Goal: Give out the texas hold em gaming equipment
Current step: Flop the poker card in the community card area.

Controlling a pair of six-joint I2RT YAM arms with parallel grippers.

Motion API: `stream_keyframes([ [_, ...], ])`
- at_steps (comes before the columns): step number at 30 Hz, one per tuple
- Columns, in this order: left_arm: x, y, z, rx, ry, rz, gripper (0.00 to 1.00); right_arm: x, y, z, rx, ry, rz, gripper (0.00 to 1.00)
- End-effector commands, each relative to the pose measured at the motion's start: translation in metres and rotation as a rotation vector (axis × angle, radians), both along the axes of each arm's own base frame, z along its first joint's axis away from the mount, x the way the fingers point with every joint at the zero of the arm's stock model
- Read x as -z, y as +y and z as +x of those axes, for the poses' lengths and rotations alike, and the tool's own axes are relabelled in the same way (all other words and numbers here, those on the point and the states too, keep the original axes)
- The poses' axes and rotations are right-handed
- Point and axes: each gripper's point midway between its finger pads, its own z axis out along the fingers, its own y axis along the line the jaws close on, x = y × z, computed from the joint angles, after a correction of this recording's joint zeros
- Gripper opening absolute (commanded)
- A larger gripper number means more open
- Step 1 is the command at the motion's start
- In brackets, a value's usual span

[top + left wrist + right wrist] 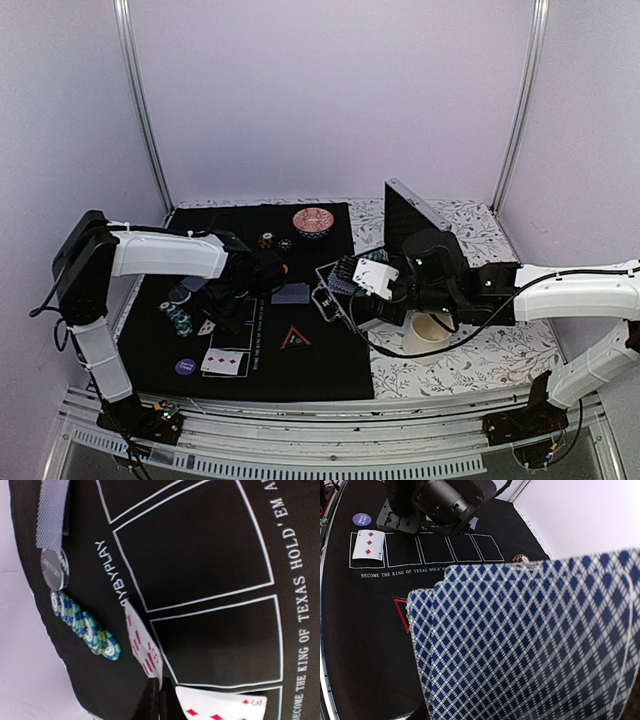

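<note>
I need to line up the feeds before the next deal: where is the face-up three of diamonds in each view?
Top external: the three of diamonds lies near-left on the black mat, right of the purple disc.
Left wrist: the card is at the bottom edge, right of centre, partly cut off.
Right wrist: the card is upper left, below the purple disc.
Shared landmark: the white TEXAS HOLD'EM lettering.

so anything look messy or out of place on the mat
The striped chips lie in a slumped, overlapping row rather than a stack, on the left side of the mat. A red-pip card pinched in the left tool sits tilted at a box's edge, unlike the three of diamonds lying flat.
</note>
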Motion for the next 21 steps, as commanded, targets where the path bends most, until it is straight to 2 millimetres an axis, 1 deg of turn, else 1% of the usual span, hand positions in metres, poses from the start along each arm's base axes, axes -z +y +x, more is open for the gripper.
stream_keyframes([
  [1, 0.023, -0.024, -0.001, 0.030, 0.058, -0.091, 0.00, -0.011, 0.000, 0.000, 0.007, 0.009, 0.038, 0.43],
  [8, 0.036, -0.041, -0.011, 0.015, 0.121, -0.198, 0.00, -0.010, -0.002, 0.000, 0.010, 0.009, 0.041, 0.43],
  [12, 0.043, -0.048, -0.009, 0.008, 0.142, -0.239, 0.00, -0.009, -0.003, -0.001, 0.012, 0.013, 0.040, 0.43],
  [18, 0.043, -0.056, -0.004, -0.002, 0.147, -0.293, 0.00, -0.009, -0.006, -0.002, 0.020, 0.013, 0.042, 0.42],
  [19, 0.043, -0.055, -0.005, -0.004, 0.151, -0.296, 0.02, -0.008, -0.007, -0.002, 0.021, 0.014, 0.041, 0.42],
  [21, 0.043, -0.056, -0.006, -0.003, 0.160, -0.304, 0.11, -0.008, -0.007, -0.002, 0.023, 0.014, 0.041, 0.42],
])
